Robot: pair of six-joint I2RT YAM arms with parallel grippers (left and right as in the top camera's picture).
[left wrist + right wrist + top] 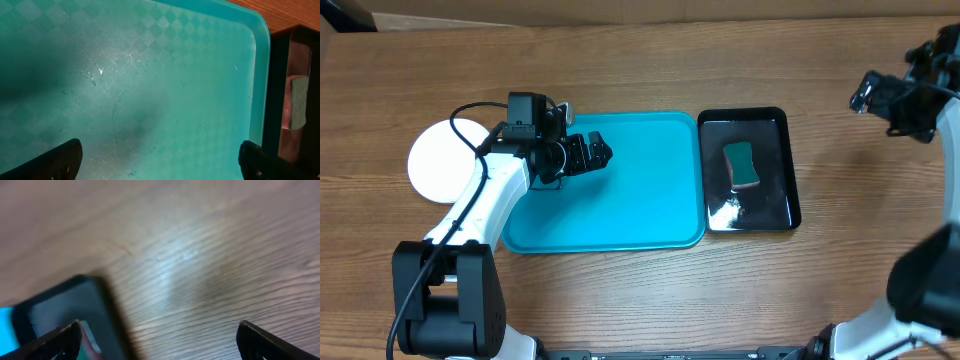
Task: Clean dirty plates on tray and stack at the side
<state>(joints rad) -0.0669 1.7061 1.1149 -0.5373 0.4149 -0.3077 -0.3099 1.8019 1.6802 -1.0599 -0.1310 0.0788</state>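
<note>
Beyond left gripper, spread and empty like right gripper, found tray bare and white plate lying beside it; judged task essentially done.

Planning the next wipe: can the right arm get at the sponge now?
Probably yes: the green sponge lies uncovered in the black tray, the right gripper is open, nothing stands between.

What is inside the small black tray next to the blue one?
A green sponge lies inside the black tray, near its middle. Nothing covers it in the overhead view. What is under the sponge cannot be seen.
</note>
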